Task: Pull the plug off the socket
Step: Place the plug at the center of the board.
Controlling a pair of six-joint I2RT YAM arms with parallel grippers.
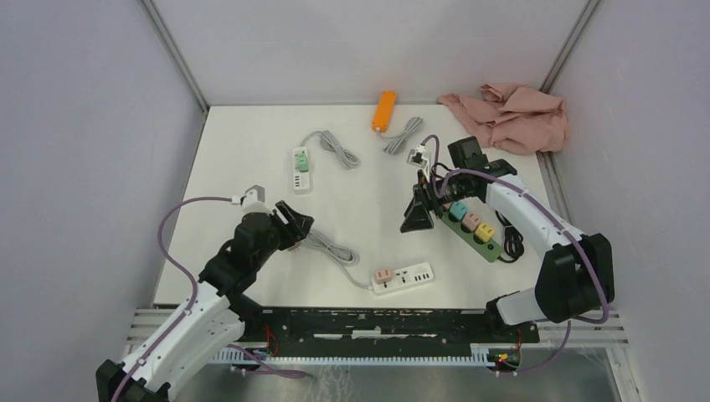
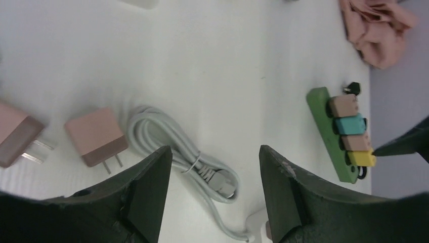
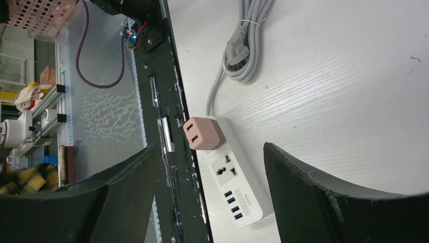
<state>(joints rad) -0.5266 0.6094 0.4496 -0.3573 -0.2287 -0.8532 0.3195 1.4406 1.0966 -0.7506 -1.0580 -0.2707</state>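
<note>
Grey-panelled enclosure, viewed from overhead. Logged a matt white tabletop (image 1: 251, 134). Noted a crumpled pink cloth (image 1: 511, 115) in the far right corner and an orange strip (image 1: 384, 110) at the far edge. Noted a small white strip (image 1: 301, 172) bearing a green plug (image 1: 300, 158). Found a long green strip (image 1: 492, 250) with blocky coloured plugs beneath the right arm. Found, near the front edge, a glossy white power strip (image 1: 410, 276) with a squarish pink plug (image 1: 383, 275) seated at its cord end. Placed the left gripper (image 1: 295, 219) over the coiled grey cord (image 1: 328, 245) and the right gripper (image 1: 417, 213) just left of the green strip.

Left wrist view: recorded dark, tapering left fingers (image 2: 152, 187) spread apart, holding nothing. Counted one loose pink adapter (image 2: 96, 136) and a second adapter (image 2: 15, 134), metal prongs bare, lying flat beside the tied cord.

Right wrist view: recorded broad black right fingers (image 3: 313, 197) held wide, empty. Saw the pink plug pressed into the white power strip, next to a universal socket and four blue ports.
</note>
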